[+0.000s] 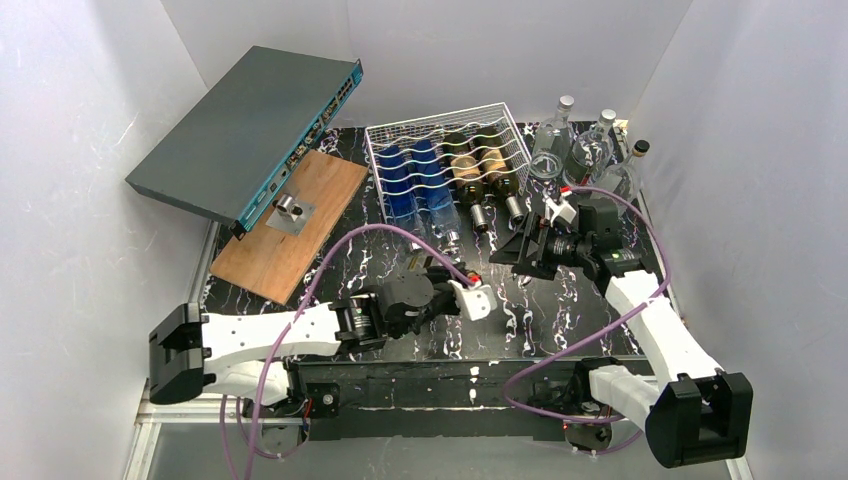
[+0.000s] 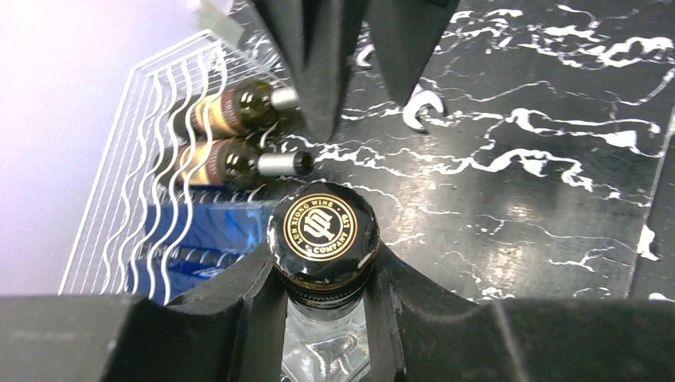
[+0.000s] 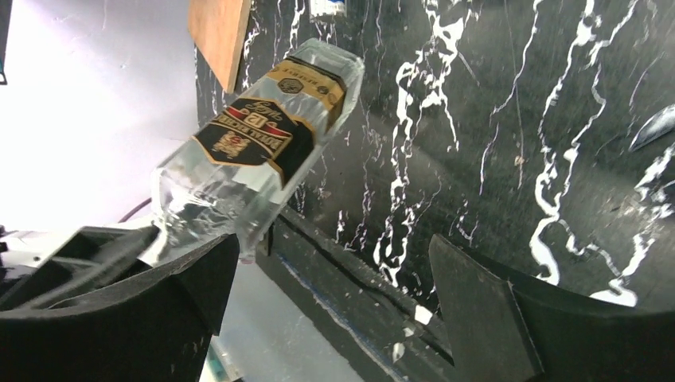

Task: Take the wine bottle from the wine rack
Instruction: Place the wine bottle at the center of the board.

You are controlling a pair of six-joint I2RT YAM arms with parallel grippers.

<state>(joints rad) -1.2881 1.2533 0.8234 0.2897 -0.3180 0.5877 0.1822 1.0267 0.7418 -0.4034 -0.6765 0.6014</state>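
Pinched by the neck in the left gripper [image 2: 322, 267]: clear wine bottle [image 2: 322, 227], cap poking past the fingertips. Held off the wine rack [image 1: 420, 125], at its 6 o'clock in the top view. At 2 o'clock from there, spread wide: right gripper [image 3: 334, 263].

A clear bottle [image 3: 255, 151] hangs tilted over the black, white-veined table [image 3: 493, 119], base end uppermost, with a black-and-gold label [image 3: 247, 135] on its body reading upside down. Below the bottle the right gripper [image 3: 334, 255] holds its two black fingers [image 3: 477, 310] spread wide, with tabletop and a dark rail [image 3: 350, 278] showing between them. The bottle's shoulder drops behind one fingertip, apparently without touching it; the neck is hidden. To the left of the bottle's base lies a corner of a wooden board [image 3: 219, 28]. Beyond the bottle's labelled side is a bright white wall [image 3: 87, 103].
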